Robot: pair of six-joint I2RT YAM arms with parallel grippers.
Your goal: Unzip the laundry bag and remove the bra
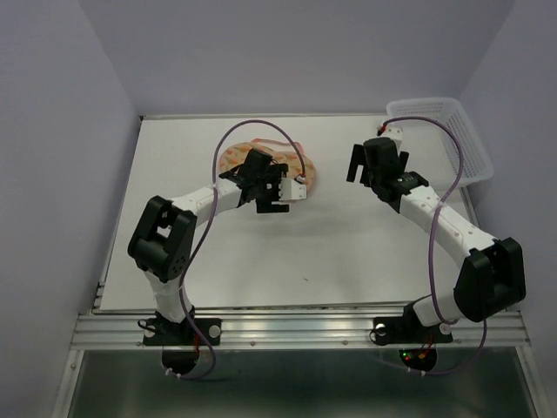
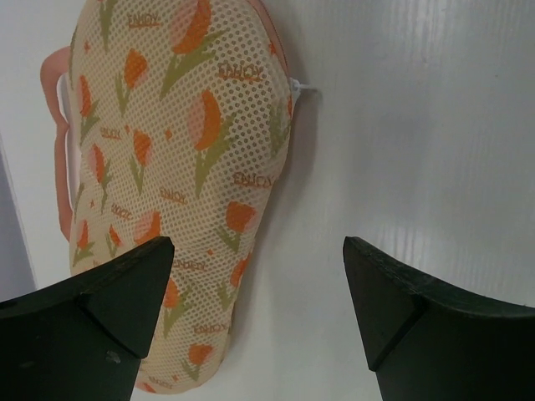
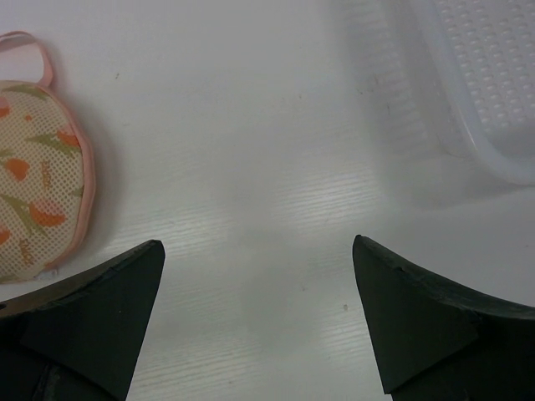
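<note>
The laundry bag [image 1: 261, 150] lies flat toward the far left-centre of the white table [image 1: 348, 261]. In the top view the left arm's wrist hides much of it, leaving a cream-peach rim with pink edging.

The left wrist camera shows what the top view cannot. The bag is cream mesh printed with orange tulips and small lettering, with a pink loop handle [image 2: 60, 92] on its left side. A small white tab [image 2: 303, 86], apparently the zip pull, pokes out at its right edge. What the pouch holds cannot be made out through the mesh.

The left gripper [image 2: 255, 246] hangs over the bag's near end, its jaws spread wide and holding nothing. One finger sits over the fabric and the other over bare table.

The right gripper [image 3: 257, 246] is likewise spread and empty above bare tabletop, well apart from the bag. Its camera catches only one rounded lobe of the bag at its left edge. It also shows the white plastic lattice basket [image 3: 493, 92] at upper right, which the top view places at the table's far right corner.
</note>
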